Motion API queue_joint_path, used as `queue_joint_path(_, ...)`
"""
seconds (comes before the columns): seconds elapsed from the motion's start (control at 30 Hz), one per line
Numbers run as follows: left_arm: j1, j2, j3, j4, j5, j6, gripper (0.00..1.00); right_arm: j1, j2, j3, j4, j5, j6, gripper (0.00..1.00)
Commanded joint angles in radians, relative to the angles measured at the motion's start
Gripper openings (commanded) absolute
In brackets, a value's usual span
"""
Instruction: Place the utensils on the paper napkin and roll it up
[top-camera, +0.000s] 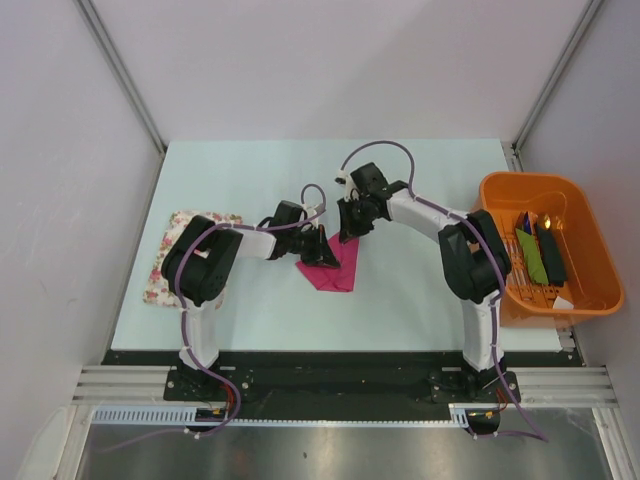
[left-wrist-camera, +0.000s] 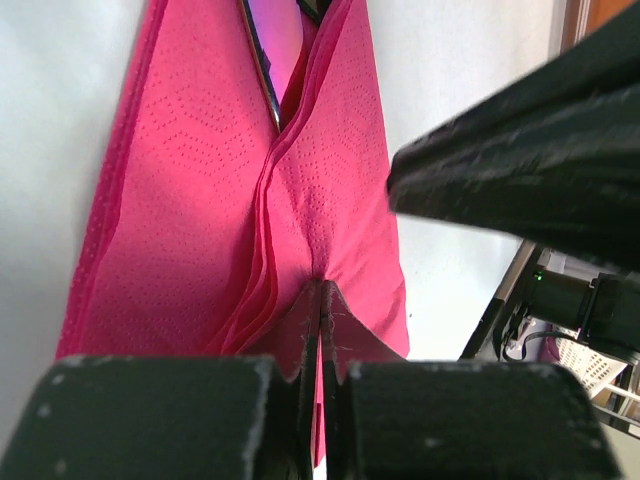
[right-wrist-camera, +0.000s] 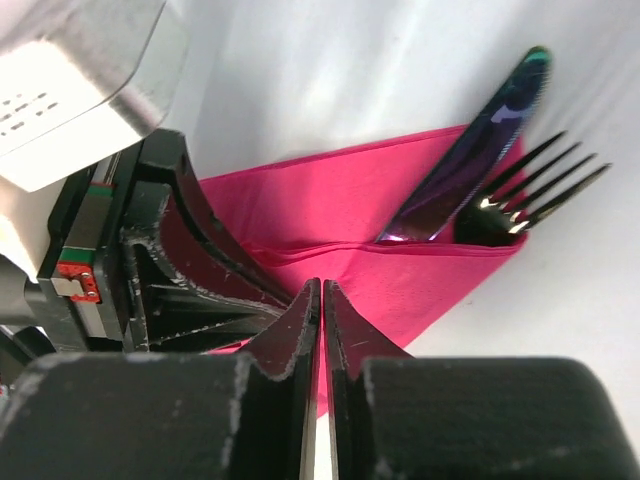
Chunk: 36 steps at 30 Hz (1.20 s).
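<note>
The top camera sits high behind the two arms (top-camera: 200, 265) and looks down on the whole table (top-camera: 250, 170) from far away. The left wrist camera peeks past the left gripper (left-wrist-camera: 320, 305), very close to the pink paper napkin (left-wrist-camera: 180, 200). The right wrist camera peeks past the right gripper (right-wrist-camera: 321, 300), just as close. All three see the napkin.
</note>
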<state>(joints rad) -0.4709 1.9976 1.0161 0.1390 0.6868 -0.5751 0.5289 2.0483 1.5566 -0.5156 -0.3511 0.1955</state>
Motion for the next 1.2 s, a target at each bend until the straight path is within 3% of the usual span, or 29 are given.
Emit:
queue_joint_path(0.0,-0.003,0.035,-0.005,-0.088,-0.119,0.063,0.00,0.020,0.009,0.026,-0.011,0.041,-0.034,0.07)
queue_joint_path(0.43,-0.003,0.018,-0.005,-0.085,-0.118,0.067,0.01,0.065,0.111,-0.024,-0.021,0.141,-0.108,0.03)
queue_joint_path(0.9,-0.017,-0.169,-0.051,-0.044,-0.060,0.119,0.20,0.059,0.159,-0.104,0.014,0.152,-0.140,0.01)
queue_joint_path(1.17,-0.067,-0.128,-0.047,-0.035,-0.061,0.130,0.19,0.046,0.127,-0.112,0.011,0.110,-0.128,0.01)
